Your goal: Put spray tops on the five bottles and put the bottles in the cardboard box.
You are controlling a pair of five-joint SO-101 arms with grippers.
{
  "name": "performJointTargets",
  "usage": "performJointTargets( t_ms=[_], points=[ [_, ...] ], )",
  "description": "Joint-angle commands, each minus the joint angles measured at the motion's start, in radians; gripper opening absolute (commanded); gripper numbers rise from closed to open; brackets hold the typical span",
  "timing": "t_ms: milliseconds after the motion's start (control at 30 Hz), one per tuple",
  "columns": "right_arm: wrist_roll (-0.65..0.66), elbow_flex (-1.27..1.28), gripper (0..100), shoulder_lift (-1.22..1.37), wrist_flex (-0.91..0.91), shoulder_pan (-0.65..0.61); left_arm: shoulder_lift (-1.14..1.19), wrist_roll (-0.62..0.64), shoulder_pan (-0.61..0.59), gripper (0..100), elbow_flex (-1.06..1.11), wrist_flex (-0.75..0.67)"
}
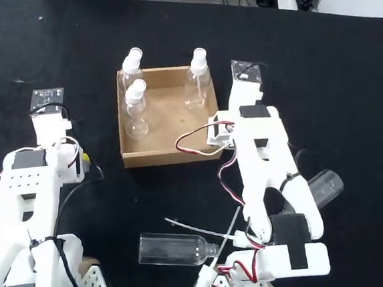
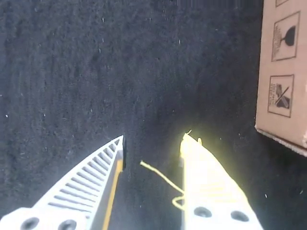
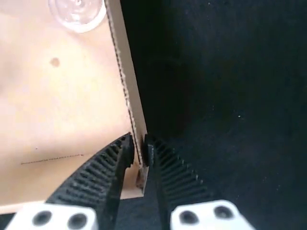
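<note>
Right claw (image 3: 138, 149) pinches the box (image 3: 123, 72) wall; drag slowly, keeping bottles (image 1: 197, 83) upright. Left claw (image 2: 152, 146) hangs released.

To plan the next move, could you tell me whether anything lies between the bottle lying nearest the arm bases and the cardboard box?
Only a spray top's thin tube lies on the table between the bottle and the cardboard box, close beside the bottle.

Your counter (image 1: 66, 38) wears matt black cloth, slightly fuzzy and lint-flecked. The cardboard box (image 1: 170, 158) is dull brown paperboard. The bottles (image 1: 172, 249) are clear glossy plastic, and their spray tops (image 1: 199, 55) smooth white plastic. Your left hand (image 2: 153, 139) is ribbed white plastic, and your right hand (image 3: 138, 140) toothed matt black.
</note>
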Motion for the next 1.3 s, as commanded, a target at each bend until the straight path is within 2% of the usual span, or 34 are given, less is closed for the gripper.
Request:
performJointTargets(
  t_ms=[0,1033,1267],
  points=[
    [-0.02,-0.002,3.0,-0.015,0.018,0.017,-0.028,0.005,-0.004,18,-0.008,-0.023],
    [-0.115,0.036,2.8,-0.018,0.041,-0.041,-0.028,0.005,-0.005,18,-0.008,-0.026],
    [-0.12,0.117,2.8,-0.16,0.04,-0.043,-0.028,0.005,-0.002,18,-0.008,-0.026]
  ],
)
